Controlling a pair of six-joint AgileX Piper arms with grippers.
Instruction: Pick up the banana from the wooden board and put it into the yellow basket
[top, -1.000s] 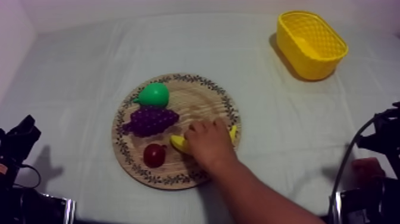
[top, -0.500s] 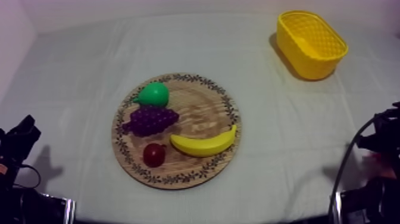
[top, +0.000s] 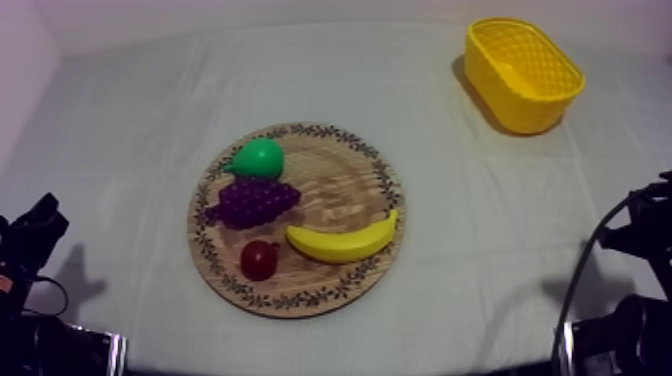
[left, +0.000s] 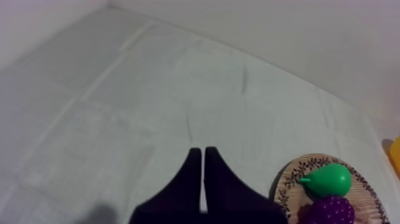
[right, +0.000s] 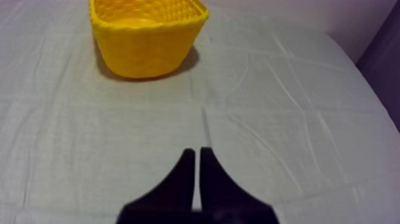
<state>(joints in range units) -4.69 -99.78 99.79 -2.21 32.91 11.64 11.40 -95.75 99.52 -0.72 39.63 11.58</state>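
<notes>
Banana (top: 342, 243) lies flat on the wooden board (top: 335, 180), just beside the small red fruit (top: 259, 260). We judge it light, stiff, slick; grip across its thick middle. Yellow basket (top: 512, 105) sits well apart. Left pincer (left: 202, 179) and right pincer (right: 197, 173) rest closed, holding nothing, over the bench (top: 470, 240).

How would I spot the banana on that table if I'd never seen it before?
Find the round wooden board in the middle of the table. The banana lies near its rim, right of the small red fruit in the top view. It alone is long, curved and yellow; the pear is green, the grapes purple.
</notes>
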